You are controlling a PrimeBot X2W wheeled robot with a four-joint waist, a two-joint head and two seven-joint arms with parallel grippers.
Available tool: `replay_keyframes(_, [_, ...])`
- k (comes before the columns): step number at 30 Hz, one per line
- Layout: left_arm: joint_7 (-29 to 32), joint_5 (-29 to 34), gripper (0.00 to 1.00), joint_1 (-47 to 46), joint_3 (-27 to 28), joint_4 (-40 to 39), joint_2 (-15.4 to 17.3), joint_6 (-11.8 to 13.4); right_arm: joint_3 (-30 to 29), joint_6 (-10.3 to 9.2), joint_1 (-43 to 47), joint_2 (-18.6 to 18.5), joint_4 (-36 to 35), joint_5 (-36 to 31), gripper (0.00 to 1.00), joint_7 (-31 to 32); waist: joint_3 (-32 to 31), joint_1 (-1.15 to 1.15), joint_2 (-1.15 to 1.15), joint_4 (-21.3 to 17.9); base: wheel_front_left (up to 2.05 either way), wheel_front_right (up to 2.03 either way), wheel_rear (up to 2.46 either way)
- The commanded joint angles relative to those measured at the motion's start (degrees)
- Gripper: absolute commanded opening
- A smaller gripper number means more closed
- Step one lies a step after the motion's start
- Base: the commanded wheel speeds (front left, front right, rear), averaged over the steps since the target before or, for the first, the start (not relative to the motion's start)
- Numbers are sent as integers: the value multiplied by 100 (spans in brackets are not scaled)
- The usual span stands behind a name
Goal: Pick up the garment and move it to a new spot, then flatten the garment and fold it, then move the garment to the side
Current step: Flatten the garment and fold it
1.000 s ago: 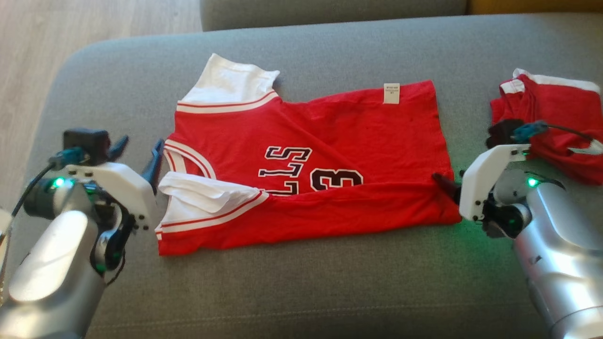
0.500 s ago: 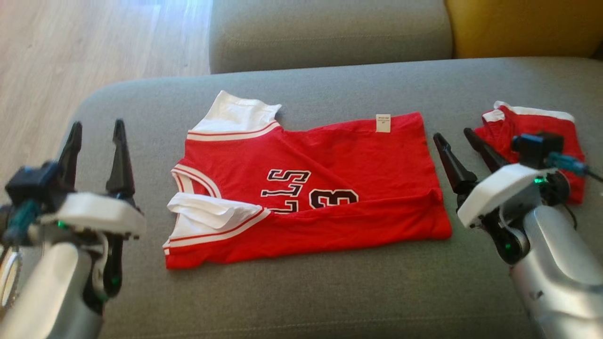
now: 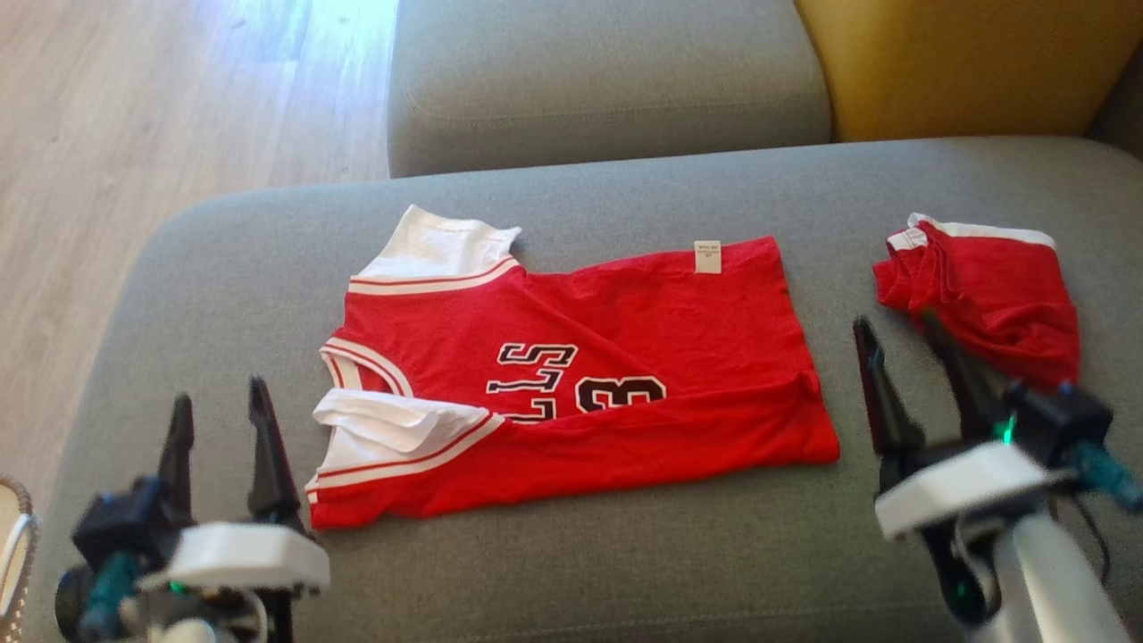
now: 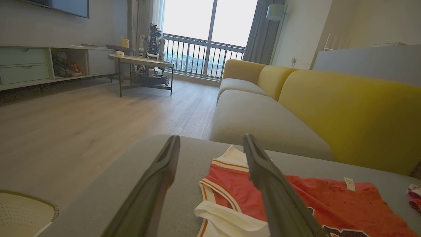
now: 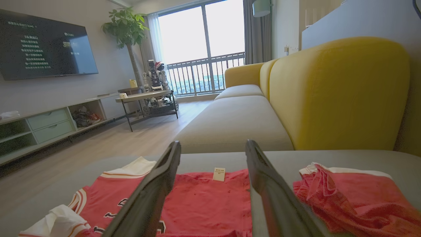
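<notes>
The red jersey (image 3: pixel 571 375) is laid partly folded on the grey sofa seat (image 3: pixel 625 572). The left gripper (image 3: pixel 221 393) at its 9 o'clock and the right gripper (image 3: pixel 895 321) at 3 o'clock are spread wide, with nothing gripped.

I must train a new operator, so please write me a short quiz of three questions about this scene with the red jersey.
1. True or false: the left pincer is closed on the red jersey.
2. Where is the white label? A) on the jersey's far edge B) on its near edge C) on a sleeve
3. Fill in: the crumpled red garment lies on the robot's ____ side.
Key: 1 false, it is open and holds nothing; 2 A; 3 right.
</notes>
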Motion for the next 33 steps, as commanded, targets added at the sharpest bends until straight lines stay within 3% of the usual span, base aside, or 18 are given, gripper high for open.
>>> replay_keyframes(1, [-67, 174, 100, -193, 284, -211, 0, -46, 77, -2, -55, 21, -250, -103, 100, -62, -21, 1, 0, 13, 0, 0, 0])
replay_keyframes(4, [-68, 350, 100, 99, 473, -174, -401, -231, -21, -2, 313, 134, -426, -250, 100, -67, -37, 1, 0, 21, 0, 0, 0])
replay_keyframes(8, [-68, 680, 100, 301, 605, -16, -657, -519, -136, -2, 574, 218, -603, -319, 100, -71, -37, 1, 0, 36, 0, 0, 0])
replay_keyframes(17, [-68, 906, 100, 245, 871, 517, -873, -847, -151, -2, 504, 273, -744, -300, 100, -63, 13, 1, 0, -87, 0, 0, 0])
replay_keyframes(21, [-68, 796, 100, 142, 771, 1189, -901, -889, -67, -2, 483, 278, -787, -248, 100, 6, 107, 1, 0, -237, 0, 0, 0])
replay_keyframes(33, [-57, 532, 100, -960, 1023, 3597, -895, -238, 141, -2, 422, 274, -1142, -100, 100, 262, 491, 1, 0, -824, 0, 0, 0])
